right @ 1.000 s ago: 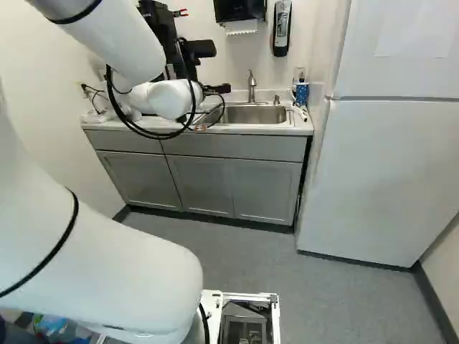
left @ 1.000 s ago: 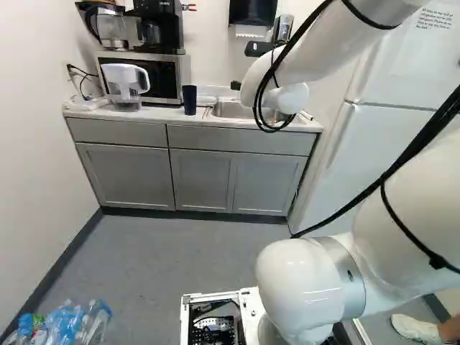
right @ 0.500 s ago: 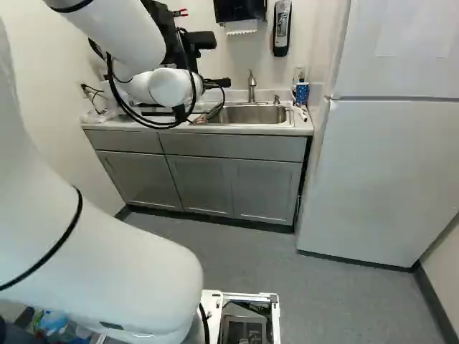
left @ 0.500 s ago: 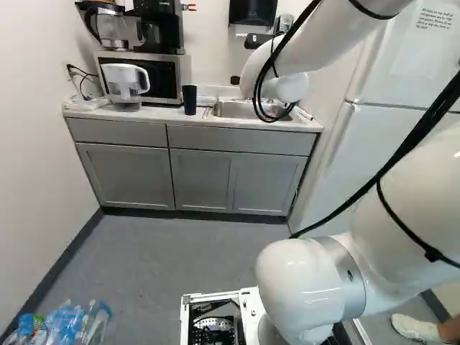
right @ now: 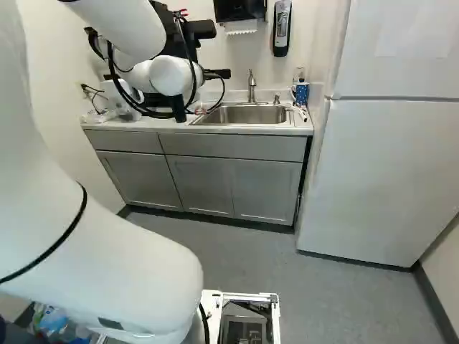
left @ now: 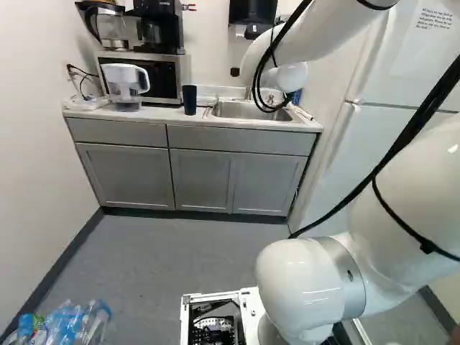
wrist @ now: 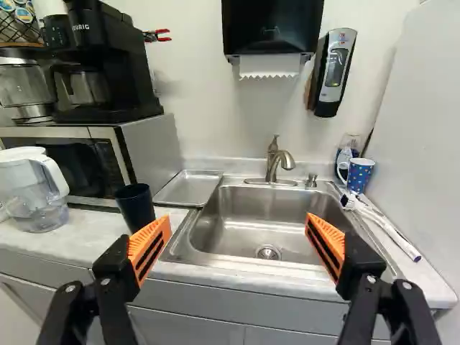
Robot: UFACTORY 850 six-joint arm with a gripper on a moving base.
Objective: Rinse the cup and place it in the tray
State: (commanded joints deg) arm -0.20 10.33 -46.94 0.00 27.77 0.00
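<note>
One dark cup [wrist: 135,208], mouth up, long axis vertical, near tray [wrist: 188,190], tool [right: 217,74] spread wide

And there's the bulky white arm [right: 129,32] over the pale desk's [right: 302,127] left side; brushed-steel sink [right: 247,115] set toward the right edge, blue dotted cup [right: 302,94] near the back-right corner, tall white fridge [right: 387,172] alongside!
</note>
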